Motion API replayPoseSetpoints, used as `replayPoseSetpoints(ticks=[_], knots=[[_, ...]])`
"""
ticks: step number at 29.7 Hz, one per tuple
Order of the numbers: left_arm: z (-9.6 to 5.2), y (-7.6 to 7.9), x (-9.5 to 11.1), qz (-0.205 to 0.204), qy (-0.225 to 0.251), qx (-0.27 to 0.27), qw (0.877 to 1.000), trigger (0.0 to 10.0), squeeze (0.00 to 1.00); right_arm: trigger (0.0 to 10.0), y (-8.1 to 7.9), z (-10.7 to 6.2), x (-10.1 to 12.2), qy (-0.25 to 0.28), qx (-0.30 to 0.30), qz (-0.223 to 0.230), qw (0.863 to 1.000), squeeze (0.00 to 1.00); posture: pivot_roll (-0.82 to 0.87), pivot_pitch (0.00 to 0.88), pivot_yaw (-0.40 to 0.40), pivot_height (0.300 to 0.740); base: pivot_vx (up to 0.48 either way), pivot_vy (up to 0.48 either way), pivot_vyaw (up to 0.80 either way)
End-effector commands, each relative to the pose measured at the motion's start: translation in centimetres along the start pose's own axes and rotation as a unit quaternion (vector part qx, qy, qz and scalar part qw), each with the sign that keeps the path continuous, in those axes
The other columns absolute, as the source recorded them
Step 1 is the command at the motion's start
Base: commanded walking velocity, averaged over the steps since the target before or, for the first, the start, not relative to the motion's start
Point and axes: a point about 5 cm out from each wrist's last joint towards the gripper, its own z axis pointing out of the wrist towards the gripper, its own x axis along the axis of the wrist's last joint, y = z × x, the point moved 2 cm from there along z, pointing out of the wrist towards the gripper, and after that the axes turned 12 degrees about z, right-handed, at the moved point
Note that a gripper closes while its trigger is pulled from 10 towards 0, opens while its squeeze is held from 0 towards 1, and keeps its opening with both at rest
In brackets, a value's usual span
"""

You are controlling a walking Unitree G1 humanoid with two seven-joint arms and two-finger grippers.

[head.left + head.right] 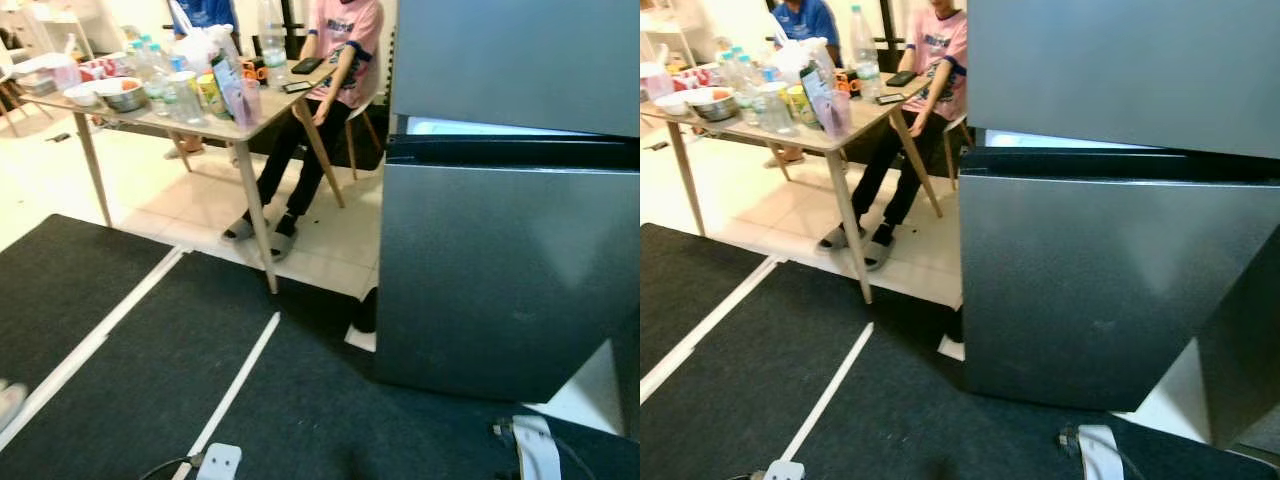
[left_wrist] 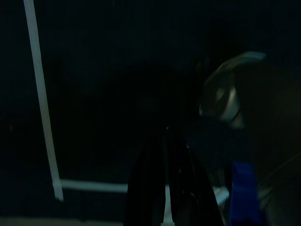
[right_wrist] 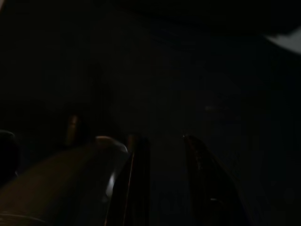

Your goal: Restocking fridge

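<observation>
I see the grey fridge (image 1: 505, 260) just ahead and to my right, standing on the dark mat (image 1: 120, 340). Its lower door (image 1: 1110, 290) is swung partly out toward me, and a lit strip of the interior (image 1: 470, 127) shows above that door's top edge.

My left gripper (image 2: 171, 188) hangs low over the dark mat in the shade. In the left wrist view its two black fingers (image 2: 146, 188) lie close together, with nothing between them, and white tape lines (image 2: 40, 94) run across the floor beneath. My right gripper (image 3: 162, 179) also hangs idle; in the very dark right wrist view its fingers (image 3: 136, 179) stand slightly apart, a clear gap between them, holding nothing that I can make out.

To my left stands a wooden table (image 1: 250, 125) crowded with bottles (image 1: 165, 85), a metal bowl (image 1: 125, 97) and cartons. A person in a pink shirt (image 1: 345, 40) sits at its far side, feet in slippers on the pale tiles.
</observation>
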Motion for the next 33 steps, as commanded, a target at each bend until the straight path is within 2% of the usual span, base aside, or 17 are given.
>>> replayPoseSetpoints(ticks=[1,7,27,33], knots=[[0.03,0.99,-0.69,0.006,-0.015,-0.018,1.000,10.0,0.00,10.0,-0.61,0.14,0.09,0.002,0.008,0.001,1.000,0.00,-0.06,0.000,0.022,0.740,0.000,0.000,0.76],[-0.02,0.98,-1.07,0.009,-0.027,-0.019,0.999,10.0,0.00,10.0,-0.14,0.08,-0.11,0.006,-0.012,0.024,1.000,0.00,-0.06,0.000,0.029,0.740,0.000,0.000,0.45],[-0.03,0.84,-1.04,0.010,-0.028,-0.020,0.999,10.0,0.00,10.0,0.09,0.08,-0.51,-0.002,-0.032,0.030,0.999,0.00,-0.05,0.000,0.029,0.740,0.316,0.000,0.00],[0.00,0.84,-0.84,0.012,-0.026,-0.021,0.999,10.0,0.00,10.0,0.13,0.06,-0.66,-0.007,-0.034,0.029,0.999,0.00,-0.06,0.000,0.030,0.740,0.339,0.000,-0.76]])
